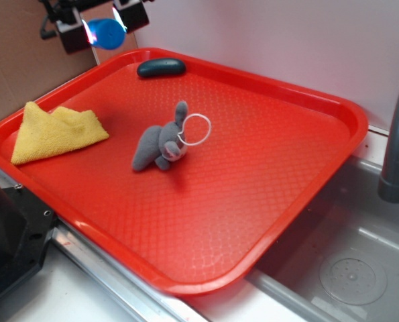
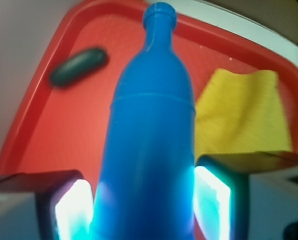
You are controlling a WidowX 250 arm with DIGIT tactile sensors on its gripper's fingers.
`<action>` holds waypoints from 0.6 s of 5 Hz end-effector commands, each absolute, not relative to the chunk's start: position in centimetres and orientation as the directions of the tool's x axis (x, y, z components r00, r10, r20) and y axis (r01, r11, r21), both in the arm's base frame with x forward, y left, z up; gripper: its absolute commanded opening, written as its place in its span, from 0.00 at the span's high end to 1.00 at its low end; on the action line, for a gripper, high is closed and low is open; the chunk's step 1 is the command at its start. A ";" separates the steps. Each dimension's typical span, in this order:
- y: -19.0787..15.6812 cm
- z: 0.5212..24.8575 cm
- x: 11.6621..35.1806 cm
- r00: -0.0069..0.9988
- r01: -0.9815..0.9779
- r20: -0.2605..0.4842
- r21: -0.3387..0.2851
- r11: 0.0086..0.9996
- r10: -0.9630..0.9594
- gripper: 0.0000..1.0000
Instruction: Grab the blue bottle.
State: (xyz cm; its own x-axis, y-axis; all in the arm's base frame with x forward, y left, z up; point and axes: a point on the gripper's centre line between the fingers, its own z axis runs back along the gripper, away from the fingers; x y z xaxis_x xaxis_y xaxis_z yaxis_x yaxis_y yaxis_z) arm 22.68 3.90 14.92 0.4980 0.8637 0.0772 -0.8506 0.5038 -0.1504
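The blue bottle (image 1: pixel 107 33) hangs in the air above the tray's far left corner, held between the two lit pads of my gripper (image 1: pixel 106 29). In the wrist view the blue bottle (image 2: pixel 151 140) fills the middle, neck pointing away, with both glowing pads pressed against its body; my gripper (image 2: pixel 144 207) is shut on it. The red tray (image 1: pixel 253 201) lies well below.
On the tray lie a dark grey-green oblong object (image 1: pixel 161 67) at the far edge, a yellow cloth (image 1: pixel 55 131) at the left and a grey plush toy with a white ring (image 1: pixel 164 142) in the middle. A sink and faucet (image 1: pixel 397 134) stand to the right.
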 end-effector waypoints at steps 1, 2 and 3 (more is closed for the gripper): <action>3.5 18.1 19.0 0.836 -0.530 0.031 -0.206 0.822 0.547 1.00; 2.6 18.2 18.0 0.882 -0.462 0.001 -0.196 0.865 0.471 1.00; 1.9 17.7 17.1 0.890 -0.455 -0.061 -0.203 0.867 0.452 1.00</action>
